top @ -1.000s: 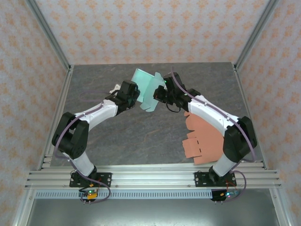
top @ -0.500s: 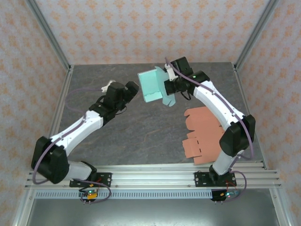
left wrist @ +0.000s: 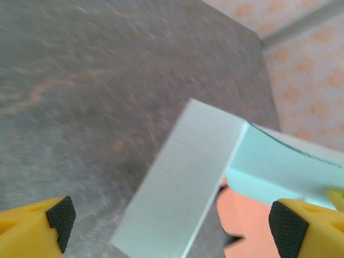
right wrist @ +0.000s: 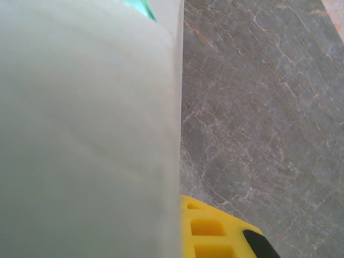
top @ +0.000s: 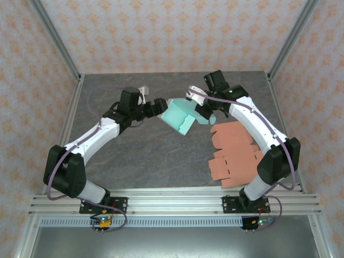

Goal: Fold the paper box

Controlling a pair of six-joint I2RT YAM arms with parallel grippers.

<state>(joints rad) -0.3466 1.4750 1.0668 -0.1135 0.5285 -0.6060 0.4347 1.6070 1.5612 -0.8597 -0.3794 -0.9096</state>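
Green box (top: pixel 181 115): aloft, clamped by right gripper (top: pixel 201 106) at its 3 o'clock edge, steadied for folding. Left gripper (top: pixel 163 105): spread wide at 9 o'clock, likely to press a panel.

Both arms arched inward, their wrists close together. The left gripper (top: pixel 162 104) had its fingers spread wide, while the right gripper (top: pixel 200 106) was clamped on the paper box (top: pixel 180 117).
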